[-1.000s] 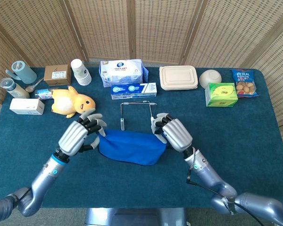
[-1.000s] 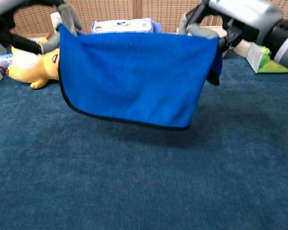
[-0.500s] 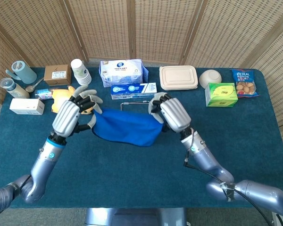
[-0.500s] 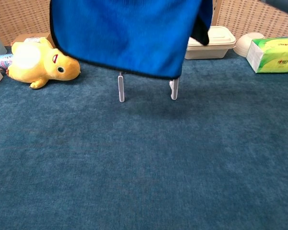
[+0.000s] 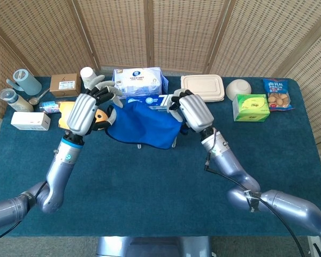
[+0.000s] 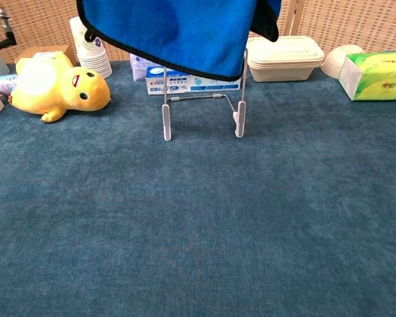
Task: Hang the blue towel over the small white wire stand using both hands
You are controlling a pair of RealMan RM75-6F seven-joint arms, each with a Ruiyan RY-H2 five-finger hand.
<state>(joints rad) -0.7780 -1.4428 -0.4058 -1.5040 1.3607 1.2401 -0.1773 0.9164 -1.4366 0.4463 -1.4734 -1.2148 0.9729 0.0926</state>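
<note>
The blue towel [image 5: 143, 126] hangs stretched in the air between my two hands, over the small white wire stand [image 6: 202, 105]. In the chest view the blue towel [image 6: 171, 33] fills the top, hiding the stand's top bar; whether it touches the bar I cannot tell. My left hand [image 5: 88, 110] grips the towel's left corner. My right hand [image 5: 190, 112] grips its right corner. In the head view the towel hides nearly all of the stand. Neither hand shows in the chest view.
Behind the stand lie a toothpaste box [image 6: 195, 82], a tissue pack [image 5: 139, 81] and a lidded container [image 5: 203, 88]. A yellow plush toy [image 6: 51, 86] and paper cups [image 6: 92, 56] are at the left, a green tissue box [image 5: 251, 107], bowl [image 5: 238, 88] and snack bag [image 5: 277, 94] at the right.
Both hands have carried the towel up and away from me, from in front of the stand to above it. The towel's lower edge has risen, uncovering the lower part of the stand in the chest view.
</note>
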